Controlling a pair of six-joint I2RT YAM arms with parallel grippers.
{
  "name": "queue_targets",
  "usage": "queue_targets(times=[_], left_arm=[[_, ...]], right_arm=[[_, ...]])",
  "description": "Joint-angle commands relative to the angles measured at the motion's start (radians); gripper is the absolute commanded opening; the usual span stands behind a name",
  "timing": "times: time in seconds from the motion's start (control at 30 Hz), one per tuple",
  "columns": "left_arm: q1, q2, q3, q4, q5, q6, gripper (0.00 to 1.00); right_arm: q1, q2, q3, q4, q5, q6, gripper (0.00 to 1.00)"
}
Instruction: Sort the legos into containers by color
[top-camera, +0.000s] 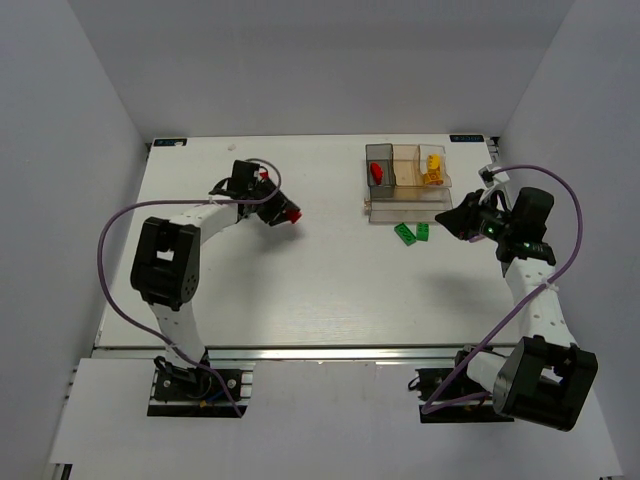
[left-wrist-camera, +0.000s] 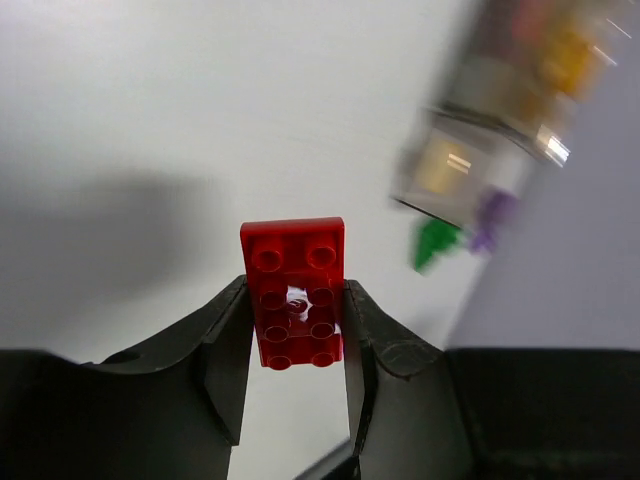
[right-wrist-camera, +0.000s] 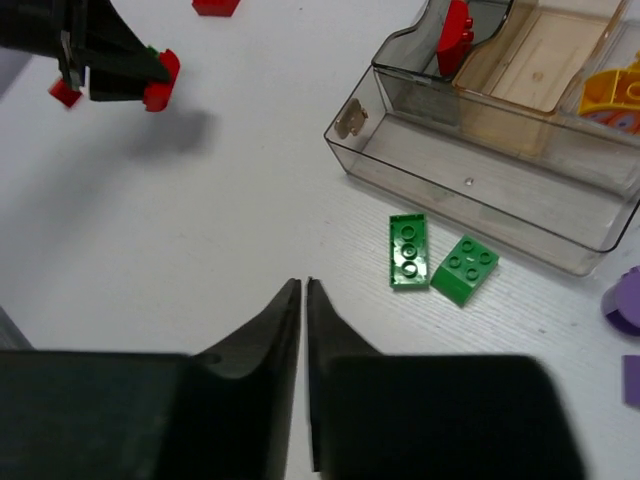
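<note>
1. The tabletop (top-camera: 300, 300) carries everything. The containers (top-camera: 400, 212) sit toward its far right, and the legos are partly binned and partly loose in front of them.
2. In the containers, the smoky grey bin (right-wrist-camera: 420, 60) already holds a red piece and the clear end bin (top-camera: 432, 168) holds yellow ones. The amber middle bin (right-wrist-camera: 540, 60) looks bare.
3. The left end effector (left-wrist-camera: 295, 300) hangs over the left half of the tabletop, well apart from the containers. It is clamped on a red brick (left-wrist-camera: 293, 255), its fingers pressing the two long sides. The step in hand appears to be carrying this brick to its bin.
4. The next move calls for a long sweep right and away to the grey bin, then a release above its opening. The bin is small, so the drop must be centred over it.
5. The right end effector (right-wrist-camera: 303, 300) hovers just in front of the tray's right end. Its fingers are nearly together with nothing between them. It is clear of the left arm's approach.
6. Two green bricks (right-wrist-camera: 408, 250) lie side by side just before the front tray, unsorted. Purple pieces (right-wrist-camera: 625, 300) sit at the right edge of the right wrist view. Another red brick (right-wrist-camera: 215, 6) waits on the far left.
</note>
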Motion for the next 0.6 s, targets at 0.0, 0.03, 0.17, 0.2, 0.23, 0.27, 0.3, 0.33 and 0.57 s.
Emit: queue_targets(times=[0.0, 0.03, 0.17, 0.2, 0.23, 0.27, 0.3, 0.33, 0.57], left_arm=[[-0.023, 0.016, 0.079, 0.429, 0.411, 0.155, 0.0], [-0.046, 0.044, 0.112, 0.467, 0.441, 0.149, 0.0], [-0.087, 0.229, 0.293, 0.654, 0.532, 0.14, 0.0], [-0.087, 0.261, 0.334, 0.717, 0.538, 0.135, 0.0], [-0.102, 0.297, 0.422, 0.746, 0.544, 0.128, 0.0], [-0.118, 0.336, 0.478, 0.774, 0.55, 0.117, 0.0], [-0.118, 0.416, 0.529, 0.829, 0.552, 0.09, 0.0], [-0.133, 0.453, 0.634, 0.843, 0.537, 0.08, 0.0], [-0.194, 0.728, 0.984, 0.912, 0.376, 0.06, 0.05]], right_arm=[[-0.011, -0.002, 0.041, 0.011, -0.022, 0.007, 0.05], [-0.014, -0.005, 0.041, 0.011, -0.019, 0.006, 0.0], [-0.018, -0.008, 0.039, 0.014, -0.018, 0.012, 0.0], [-0.018, -0.008, 0.039, 0.017, -0.02, 0.013, 0.0], [-0.02, -0.007, 0.039, 0.015, -0.02, 0.013, 0.0], [-0.018, -0.008, 0.041, 0.014, -0.02, 0.015, 0.0], [-0.018, -0.008, 0.039, 0.015, -0.02, 0.015, 0.0], [-0.017, -0.007, 0.038, 0.017, -0.02, 0.015, 0.0], [-0.018, -0.007, 0.039, 0.017, -0.023, 0.02, 0.0]])
